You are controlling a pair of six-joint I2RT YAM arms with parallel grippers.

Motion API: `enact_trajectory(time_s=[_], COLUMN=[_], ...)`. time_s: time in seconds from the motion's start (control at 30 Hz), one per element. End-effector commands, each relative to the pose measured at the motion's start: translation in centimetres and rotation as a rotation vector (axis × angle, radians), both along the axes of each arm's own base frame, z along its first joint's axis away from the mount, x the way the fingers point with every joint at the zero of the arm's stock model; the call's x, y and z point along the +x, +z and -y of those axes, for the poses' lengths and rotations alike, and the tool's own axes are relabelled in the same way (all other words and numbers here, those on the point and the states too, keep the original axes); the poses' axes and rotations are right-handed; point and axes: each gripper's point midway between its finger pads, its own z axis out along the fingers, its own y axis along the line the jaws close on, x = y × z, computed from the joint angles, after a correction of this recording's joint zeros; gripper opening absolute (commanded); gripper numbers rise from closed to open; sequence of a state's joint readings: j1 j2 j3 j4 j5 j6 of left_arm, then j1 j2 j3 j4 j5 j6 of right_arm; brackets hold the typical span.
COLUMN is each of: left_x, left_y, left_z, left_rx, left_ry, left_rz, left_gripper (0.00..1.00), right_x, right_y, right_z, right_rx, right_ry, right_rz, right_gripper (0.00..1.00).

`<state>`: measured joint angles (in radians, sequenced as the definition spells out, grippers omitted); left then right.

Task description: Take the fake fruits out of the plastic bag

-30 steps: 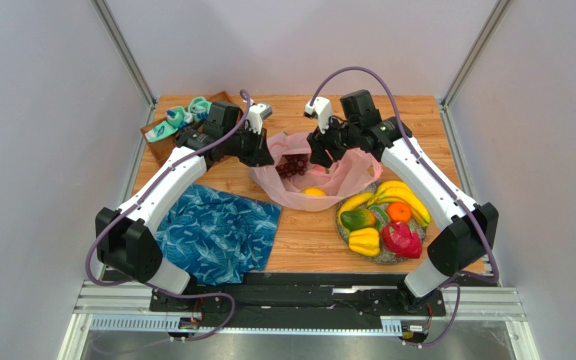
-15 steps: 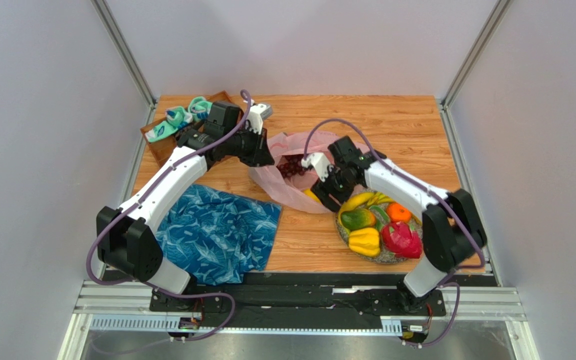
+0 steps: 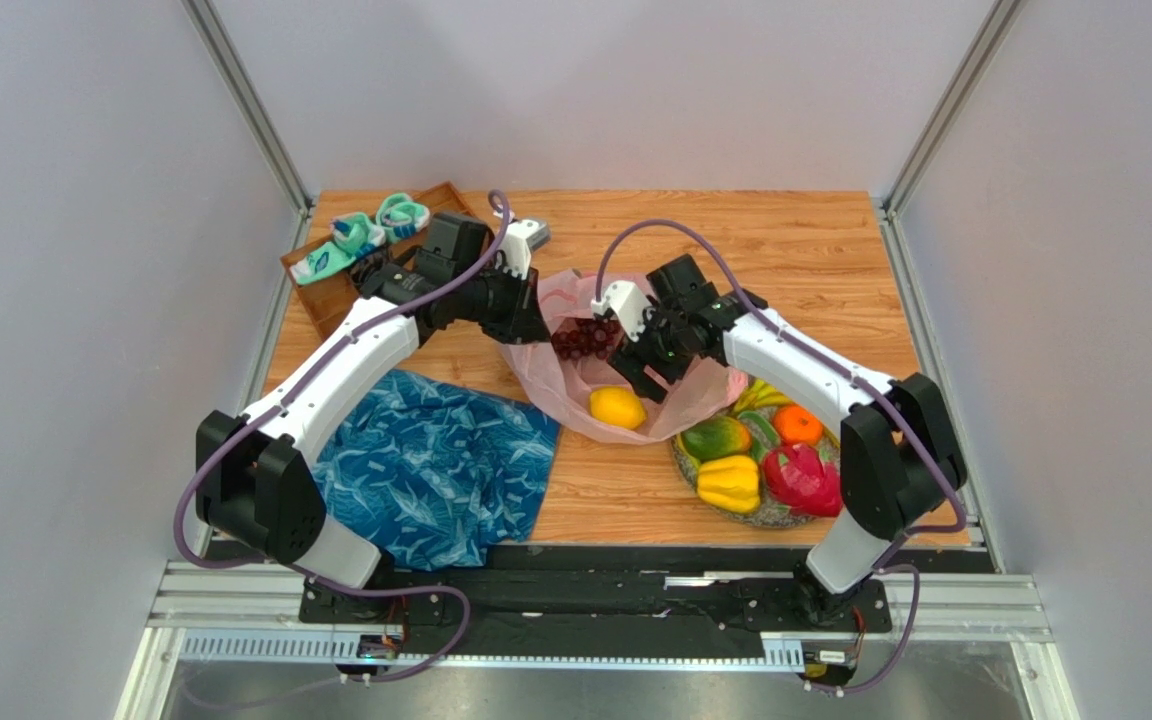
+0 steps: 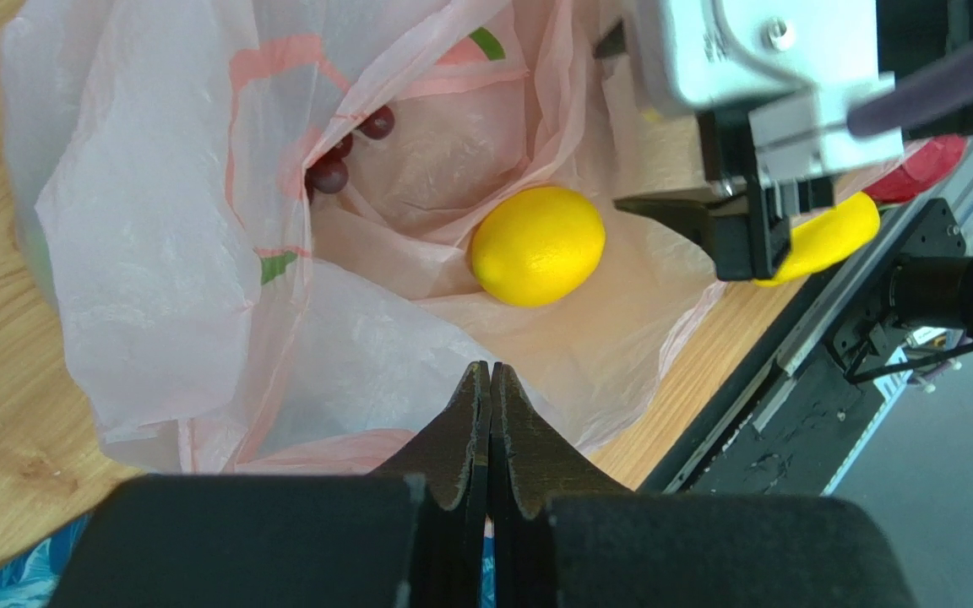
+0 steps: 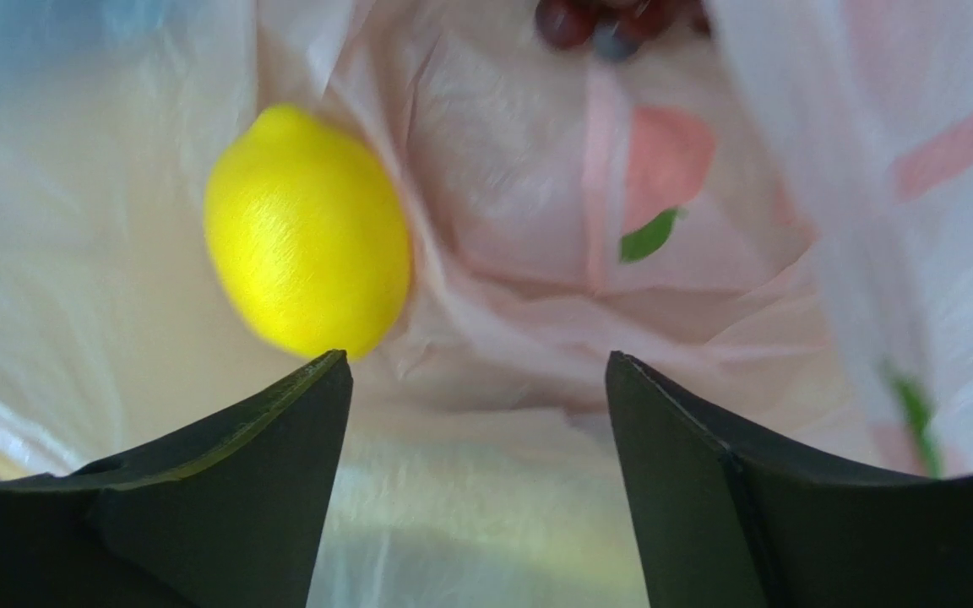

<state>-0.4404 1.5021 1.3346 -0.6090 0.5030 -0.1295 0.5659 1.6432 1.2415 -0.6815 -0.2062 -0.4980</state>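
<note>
The pale-pink plastic bag point(image 3: 567, 375) lies open mid-table. A yellow lemon point(image 3: 617, 408) and dark purple grapes point(image 3: 585, 333) are inside it. My left gripper point(image 3: 533, 320) is shut at the bag's left rim, apparently pinching the film point(image 4: 327, 450) and holding it up. My right gripper point(image 3: 639, 365) is open and empty inside the bag's mouth. In the right wrist view the lemon point(image 5: 308, 247) lies just beyond the left fingertip point(image 5: 314, 393), and the grapes point(image 5: 619, 23) lie farther in. The left wrist view shows the lemon point(image 4: 539, 246) and grapes point(image 4: 350, 150) too.
A plate point(image 3: 687, 458) at front right holds bananas point(image 3: 766, 396), a green mango point(image 3: 714, 438), a yellow pepper point(image 3: 728, 482), an orange point(image 3: 797, 425) and a dragon fruit point(image 3: 805, 477). A blue leaf cloth point(image 3: 432, 458) lies front left. A wooden tray point(image 3: 324, 285) stands back left.
My right gripper dropped from above the bag towards its near right side, then moved back into the bag's mouth. The lemon now shows fully. The left arm barely moved.
</note>
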Motion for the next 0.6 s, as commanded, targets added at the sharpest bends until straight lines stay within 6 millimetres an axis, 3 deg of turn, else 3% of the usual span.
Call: enact_trajectory(time_s=[0.0, 0.07, 0.1, 0.27, 0.57], left_x=[-0.3, -0.3, -0.2, -0.3, 0.1], left_y=[0.6, 0.7, 0.7, 0.8, 0.8], left_z=[0.5, 0.5, 0.4, 0.2, 0.4], left_rx=[-0.011, -0.008, 0.000, 0.004, -0.001], left_ry=[-0.016, -0.021, -0.017, -0.016, -0.019], left_rz=[0.024, 0.031, 0.034, 0.050, 0.046], left_gripper=[0.00, 0.00, 0.00, 0.00, 0.00], right_x=[2.8, 2.5, 1.0, -1.5, -2.4], right_y=[1.3, 1.6, 1.1, 1.0, -3.5], right_z=[-2.8, -3.6, -4.0, -4.8, -3.9], right_rx=[0.064, 0.082, 0.099, 0.145, 0.060], right_ry=[0.065, 0.121, 0.161, 0.248, 0.256], right_rz=[0.062, 0.028, -0.043, -0.124, -0.237], right_gripper=[0.80, 0.84, 0.85, 0.89, 0.83])
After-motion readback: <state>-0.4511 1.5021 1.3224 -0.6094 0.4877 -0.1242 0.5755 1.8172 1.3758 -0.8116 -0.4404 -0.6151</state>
